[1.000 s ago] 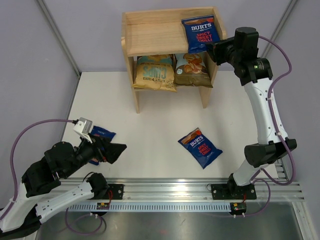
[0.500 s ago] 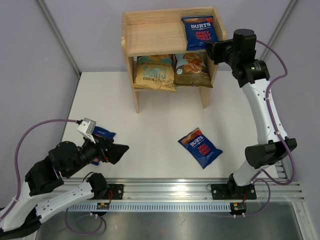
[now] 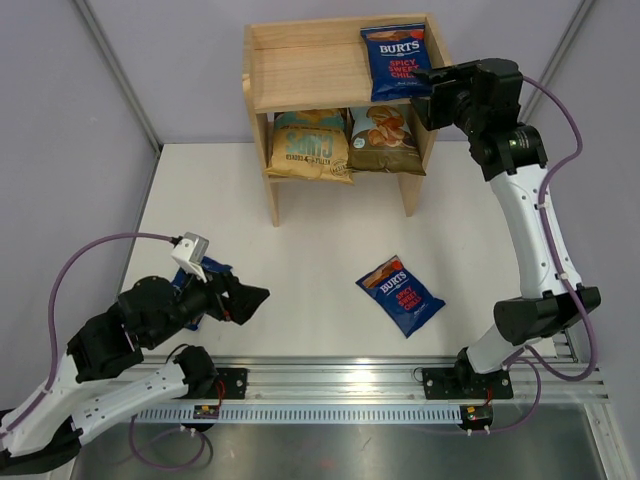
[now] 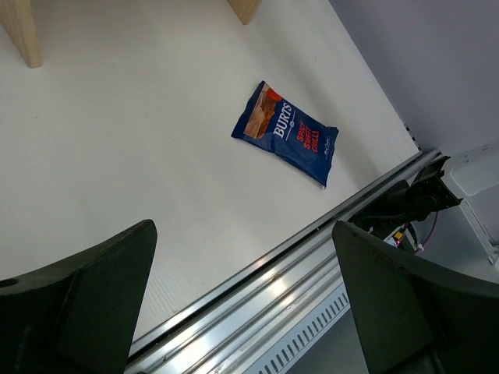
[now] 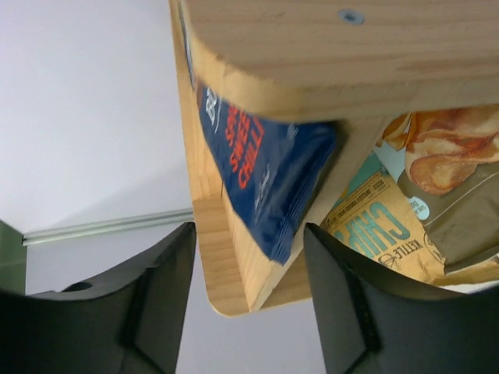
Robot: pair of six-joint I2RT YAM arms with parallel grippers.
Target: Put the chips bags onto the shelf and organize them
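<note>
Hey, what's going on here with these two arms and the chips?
The right gripper, jaws open, is at the top tier of the shelf, beside a Burts bag resting there. The tan-and-teal bag and cassava bag sit on the lower tier. The left gripper, open and empty, hovers over the table by a second Burts bag; a third Burts bag lies mid-table.

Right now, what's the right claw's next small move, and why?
Probably back the right claw straight away from the shelf. Its jaws stand open, the Burts bag rests ungripped on its top tier, and a second Burts bag lies on the table awaiting pickup.
</note>
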